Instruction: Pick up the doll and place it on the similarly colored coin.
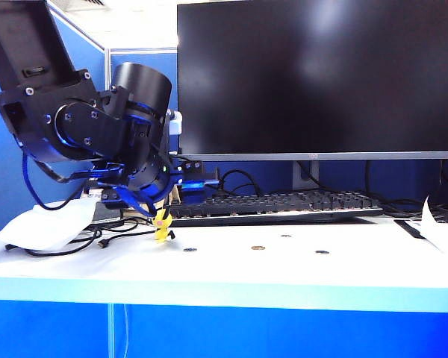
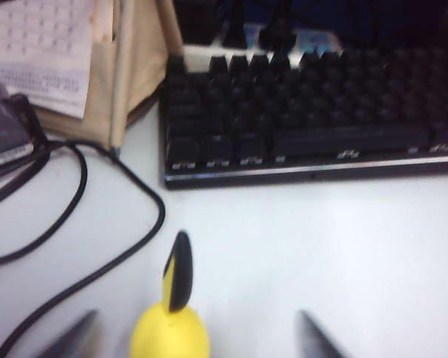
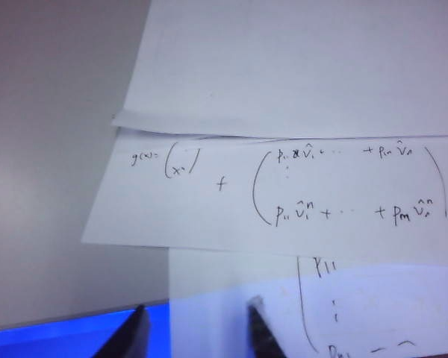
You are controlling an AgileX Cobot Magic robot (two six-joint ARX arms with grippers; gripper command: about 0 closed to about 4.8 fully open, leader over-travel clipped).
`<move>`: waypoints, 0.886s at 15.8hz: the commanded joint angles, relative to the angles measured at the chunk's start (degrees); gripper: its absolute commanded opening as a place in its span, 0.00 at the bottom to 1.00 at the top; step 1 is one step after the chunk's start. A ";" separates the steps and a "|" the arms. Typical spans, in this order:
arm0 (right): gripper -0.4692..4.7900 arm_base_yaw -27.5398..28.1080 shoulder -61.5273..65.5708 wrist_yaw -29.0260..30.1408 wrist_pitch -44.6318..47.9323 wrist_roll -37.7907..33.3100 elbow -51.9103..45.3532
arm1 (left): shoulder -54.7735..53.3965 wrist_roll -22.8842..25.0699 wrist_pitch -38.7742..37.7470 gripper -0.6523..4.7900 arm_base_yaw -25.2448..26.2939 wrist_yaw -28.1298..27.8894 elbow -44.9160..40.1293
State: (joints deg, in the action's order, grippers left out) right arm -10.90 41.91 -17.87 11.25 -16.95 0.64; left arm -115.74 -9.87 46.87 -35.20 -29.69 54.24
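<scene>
1. Left gripper (image 2: 194, 339) down low over the white table (image 1: 299, 268), jaws spread either side of the yellow doll (image 2: 172, 328), not clamped on it.
2. Doll standing upright near the keyboard (image 2: 313, 112), well left of the brass coin (image 1: 258, 247).
3. Right gripper (image 3: 198, 332) hovering above handwritten papers (image 3: 299, 186), fingers parted, nothing between them.

White desk (image 1: 231, 272) with a blue front edge. Lying directly on it: a black keyboard (image 1: 284, 204) along the back, before the monitor stand (image 1: 305, 177); black cables (image 1: 75, 242) looped at the left, beside a white bag or sheet (image 1: 45, 224). The yellow doll (image 1: 162, 226) is seen standing upright just in front of the keyboard's left end. A brass-coloured coin (image 1: 258, 247) lies mid-desk, with three darker coins (image 1: 189, 250) spread around it, well apart. Handwritten papers (image 1: 440, 231) are noted at the right edge.
</scene>
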 commanded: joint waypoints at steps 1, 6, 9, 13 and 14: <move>0.41 0.00 -0.13 -0.17 0.72 -0.17 0.15 | -0.57 0.24 0.37 0.73 0.04 -0.07 0.26; 0.41 0.00 -0.13 -0.11 0.72 -0.17 0.15 | -2.32 0.24 0.44 0.73 0.07 -0.04 0.81; 0.41 0.00 -0.13 -0.11 0.72 -0.20 0.15 | -2.47 0.26 0.37 0.68 1.55 0.15 0.81; 0.41 0.00 -0.13 -0.09 0.72 -0.17 0.15 | -2.45 0.22 0.55 0.64 2.64 0.39 0.81; 0.41 0.00 -0.13 -0.09 0.72 -0.20 0.15 | -2.47 -0.02 0.57 0.55 2.84 1.14 0.81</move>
State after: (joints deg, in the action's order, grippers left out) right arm -10.90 41.91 -17.87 11.22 -16.95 0.64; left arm -118.28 -9.87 46.59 -32.40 -29.30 54.92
